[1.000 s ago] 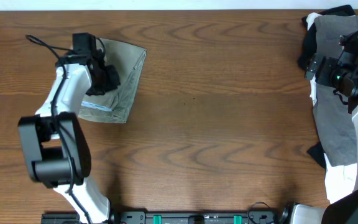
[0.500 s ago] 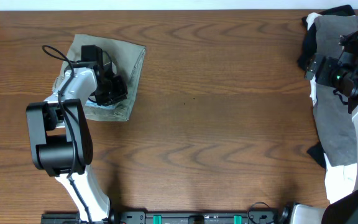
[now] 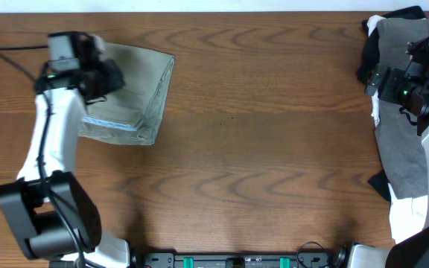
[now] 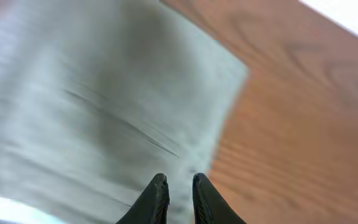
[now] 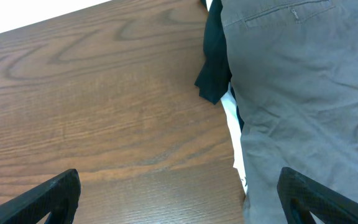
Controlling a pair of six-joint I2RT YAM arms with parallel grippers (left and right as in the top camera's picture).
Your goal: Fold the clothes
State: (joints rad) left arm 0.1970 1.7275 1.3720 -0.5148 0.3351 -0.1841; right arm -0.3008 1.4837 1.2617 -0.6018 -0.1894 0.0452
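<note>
Your left gripper (image 3: 104, 74) has shifted from the centre of the folded khaki shorts (image 3: 146, 89) to their far-left corner, fingers nearly together and empty. The shorts lie on the table's (image 3: 259, 149) far left. Your right gripper (image 5: 178, 194) stays spread wide beside the grey trousers (image 5: 303, 93).

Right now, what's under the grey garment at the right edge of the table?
A black garment and a white garment stick out from under the grey garment at its edge. How far they run underneath is covered.
</note>
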